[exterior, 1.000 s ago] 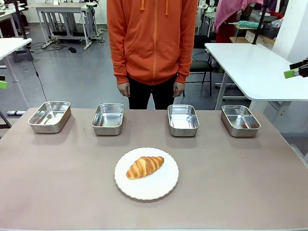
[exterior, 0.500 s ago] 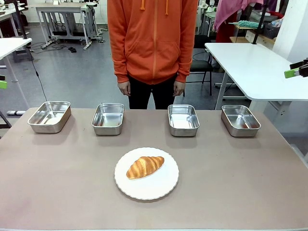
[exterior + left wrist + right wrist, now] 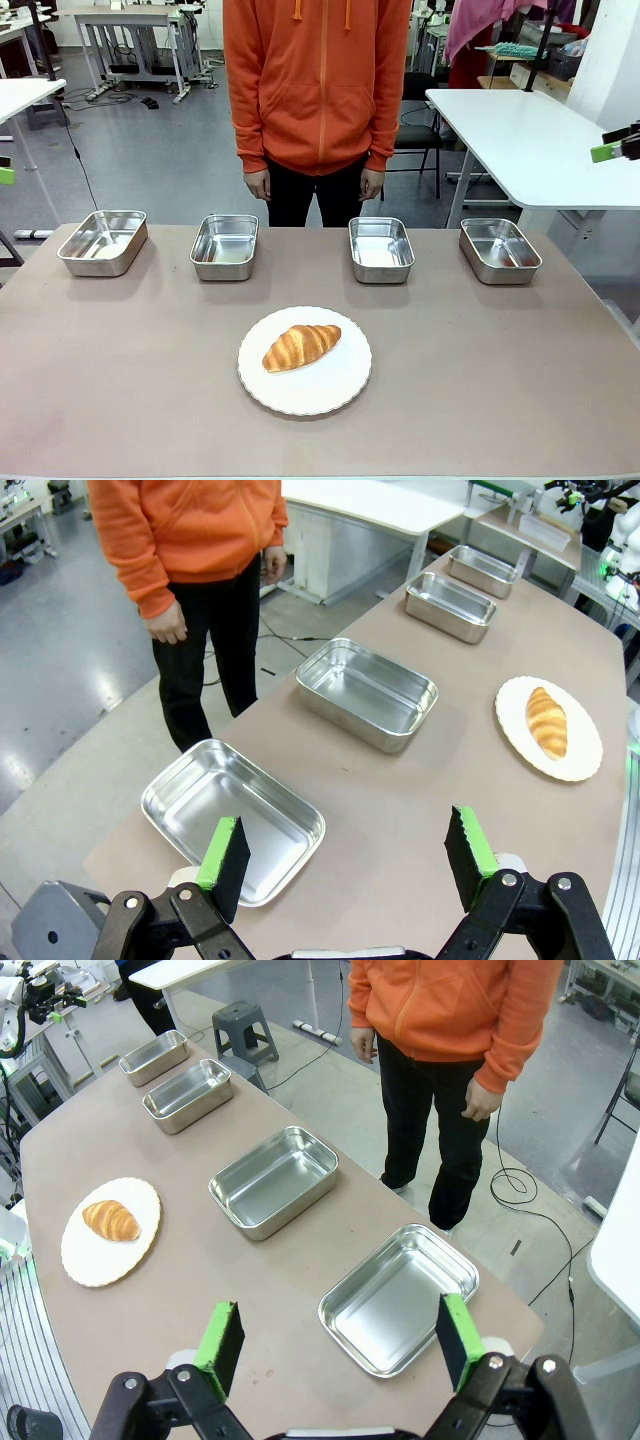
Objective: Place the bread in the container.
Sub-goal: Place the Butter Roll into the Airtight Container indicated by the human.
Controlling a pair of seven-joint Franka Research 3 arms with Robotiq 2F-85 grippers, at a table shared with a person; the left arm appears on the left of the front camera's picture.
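- The bread (image 3: 301, 346) lay on a round white plate (image 3: 322, 392) near the middle of the brown table (image 3: 480, 380), one tip toward 2 o'clock and the other toward 8 o'clock in the front view.
- Nothing touched the bread, and it sat well apart from both grippers.
- Four empty steel trays stood in a row beyond the plate. The leftmost container (image 3: 103, 242) was at 10 o'clock from it, the second container (image 3: 224, 247) at 11 o'clock, the third container (image 3: 381, 250) at 1 o'clock and the rightmost container (image 3: 499, 251) at 2 o'clock.
- Which tray was meant for the bread could not be told, as all four looked alike.
- A person (image 3: 318, 90) in an orange hooded top stood at 12 o'clock behind the table, arms down, hands off the table.
- The left gripper (image 3: 346, 828) was released, its green-padded fingers spread wide with nothing between them. It hung above the table's left end, with the leftmost tray at about 10 o'clock in the left wrist view and the bread far off at 2 o'clock.
- The right gripper (image 3: 338, 1310) was also released and empty, its fingers wide apart. It hung above the table's right end, with the rightmost tray at 1 o'clock in the right wrist view and the bread far off at 10 o'clock.
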